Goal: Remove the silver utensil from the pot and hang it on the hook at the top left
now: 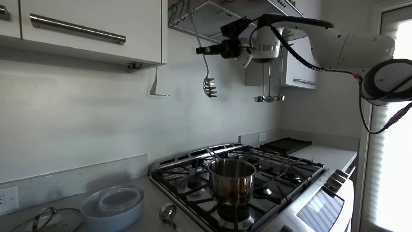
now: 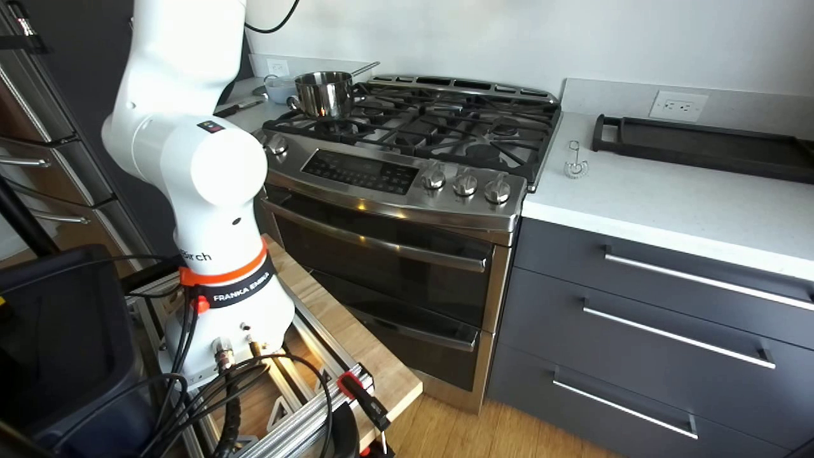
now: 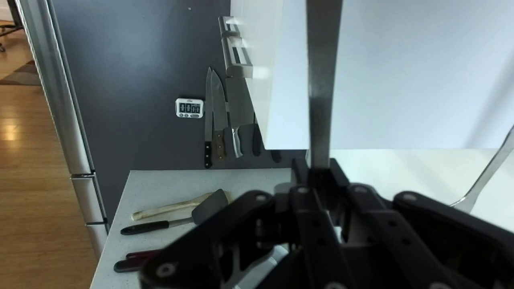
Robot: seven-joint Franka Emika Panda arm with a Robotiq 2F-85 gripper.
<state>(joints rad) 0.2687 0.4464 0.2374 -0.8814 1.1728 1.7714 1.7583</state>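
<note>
Evidently, my gripper (image 3: 320, 170) clamps the silver utensil (image 3: 322, 82) partway along, clear of the pot (image 1: 231, 188) at six o'clock, with the hooks (image 1: 174, 14) at eleven. I judge it light, stiff and slick; holding nearer its top end should steady the hanging.

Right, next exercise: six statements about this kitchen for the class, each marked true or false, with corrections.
1. The pot stands on the stove. True.
2. The pot is covered. False: it is open; a glass lid lies on the left counter.
3. The black griddle lies on the right counter. True.
4. The end effector grips the silver utensil. True.
5. The silver utensil dips into the pot. False: its toothed head hangs higher than the pot.
6. The pot is on the stove's right side. False: it is on the left.
</note>
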